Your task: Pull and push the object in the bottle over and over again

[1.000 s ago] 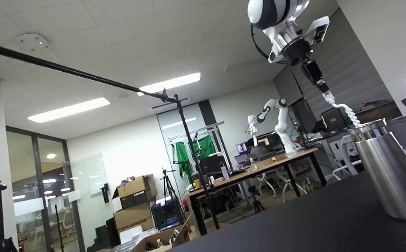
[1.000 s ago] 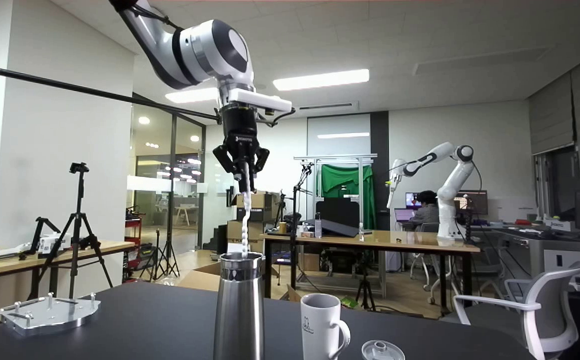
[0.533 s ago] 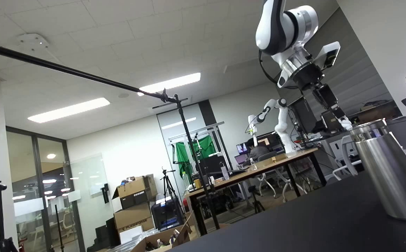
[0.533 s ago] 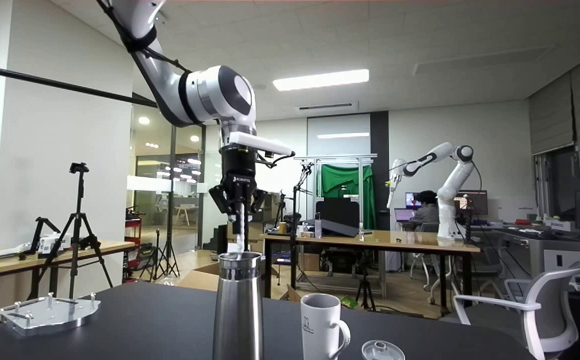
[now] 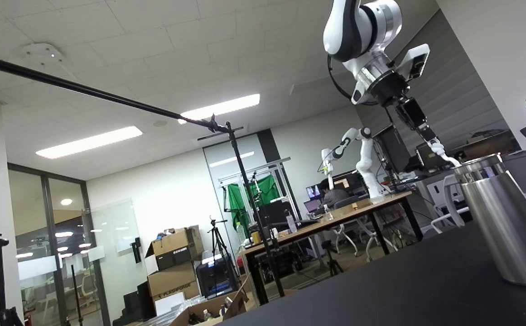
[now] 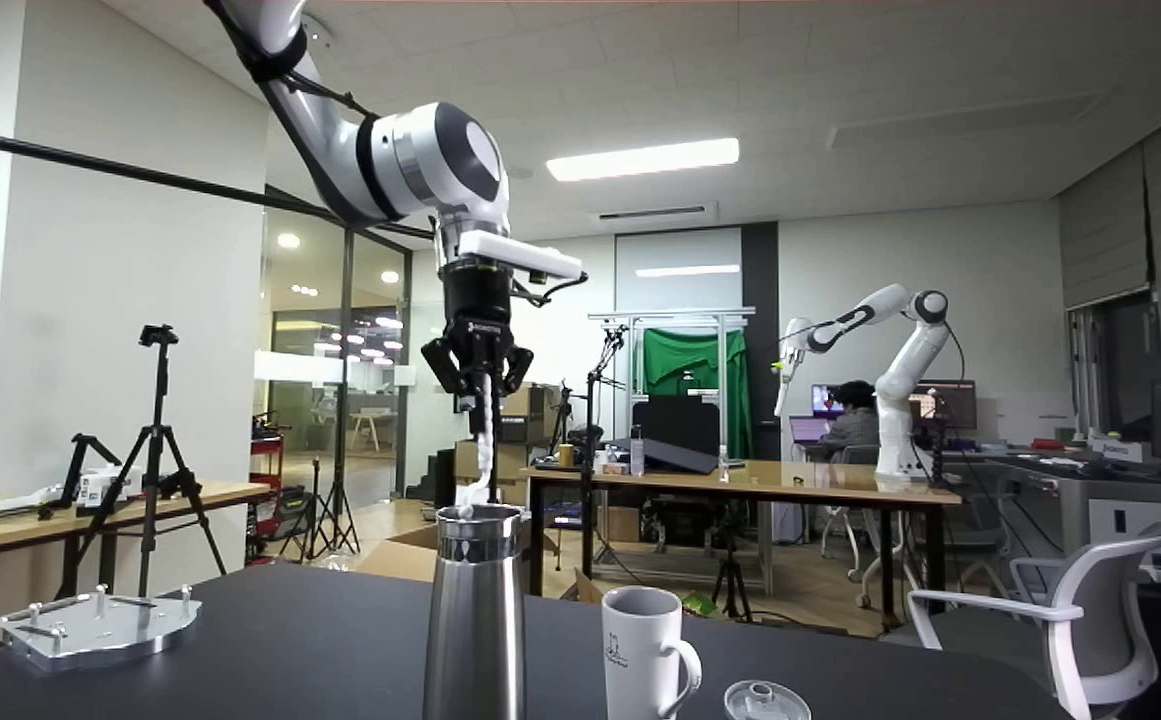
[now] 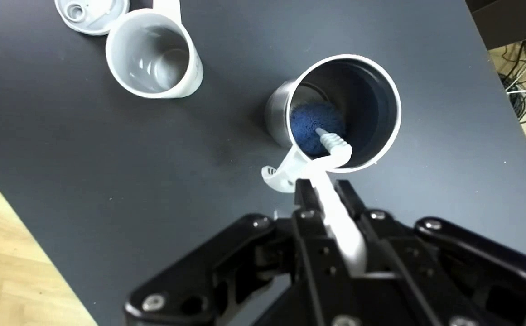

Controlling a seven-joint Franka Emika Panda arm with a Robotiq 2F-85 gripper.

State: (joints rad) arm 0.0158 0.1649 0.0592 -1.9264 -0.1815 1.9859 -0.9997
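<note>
The bottle, a brushed-metal cylinder, stands upright on the dark table in both exterior views (image 5: 507, 226) (image 6: 477, 630). Its open rim shows in the wrist view (image 7: 398, 111). The object in it is a brush with a twisted white handle (image 6: 485, 445) and a blue head (image 7: 313, 126). The head is inside the bottle, against one side. My gripper (image 6: 482, 418) is above the rim, shut on the white handle (image 7: 337, 217), which bends near the rim. It also shows in an exterior view (image 5: 427, 133) and the wrist view (image 7: 327, 192). A white hooked piece (image 7: 285, 174) sits beside the rim.
A white mug (image 6: 640, 640) stands beside the bottle, with a clear lid (image 6: 765, 702) next to it; both show in the wrist view, mug (image 7: 190, 77) and lid (image 7: 93, 18). A metal plate with posts (image 6: 95, 630) lies on the table's left in an exterior view.
My gripper first moved down, pushing the brush deeper into the bottle, then rose a little, so more of the handle shows above the rim. The bottle has hardly moved.
</note>
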